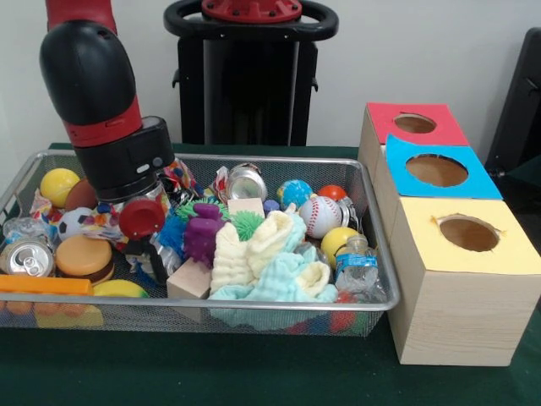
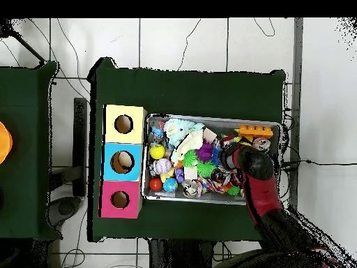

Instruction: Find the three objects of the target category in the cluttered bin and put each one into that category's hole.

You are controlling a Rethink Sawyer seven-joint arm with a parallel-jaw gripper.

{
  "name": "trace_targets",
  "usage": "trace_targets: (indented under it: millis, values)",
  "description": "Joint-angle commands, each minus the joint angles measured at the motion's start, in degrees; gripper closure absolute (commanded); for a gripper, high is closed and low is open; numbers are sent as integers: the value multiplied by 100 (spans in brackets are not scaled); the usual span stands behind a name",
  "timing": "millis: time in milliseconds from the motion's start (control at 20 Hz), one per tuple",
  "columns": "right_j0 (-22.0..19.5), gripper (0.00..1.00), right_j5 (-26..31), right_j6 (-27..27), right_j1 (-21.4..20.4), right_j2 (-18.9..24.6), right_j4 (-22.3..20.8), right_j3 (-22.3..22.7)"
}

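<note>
The silver wire-mesh bin (image 1: 254,158) stands on the green table, full of mixed toys; it also shows in the overhead view (image 2: 209,117). My gripper (image 1: 150,254) is down inside the bin's left part, among the clutter beside a purple toy (image 1: 203,233). In the overhead view the arm covers the gripper (image 2: 233,155). I cannot see whether it holds anything. No soft toy animal shows clearly; any are hidden in the clutter. The red-surround hole (image 1: 414,123) tops the farthest wooden box, and shows in the overhead view (image 2: 120,199).
The blue-surround hole (image 1: 437,170) is next to the red one, and the yellow-surround hole (image 1: 468,233) is beyond the blue one. The bin holds a baseball (image 1: 319,216), pale cloths (image 1: 270,254), a water bottle (image 1: 357,266), a can (image 1: 27,256), a yellow ball (image 1: 59,184) and a toy burger (image 1: 83,256).
</note>
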Motion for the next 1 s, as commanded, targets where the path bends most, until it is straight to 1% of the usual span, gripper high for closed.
trace_targets:
  millis: [50, 150, 250, 350, 400, 600, 850, 1000]
  values:
    - [276, 0, 640, 1673, 1011, 791, 277, 2030]
    - [276, 0, 617, 1690, 1002, 831, 410, 2072]
    - [182, 0, 550, 1668, 1048, 946, 566, 2129]
    - [-13, 0, 234, 1671, 1092, 1202, 731, 2270]
    - [-173, 0, 13, 1708, 1156, 1392, 830, 2355]
    - [-594, 0, -564, 1914, 1306, 1887, 950, 2575]
    - [-1013, 0, -1075, 2320, 1564, 2337, 684, 2714]
    - [-1349, 0, -1472, 2663, 1888, 2669, 387, 2746]
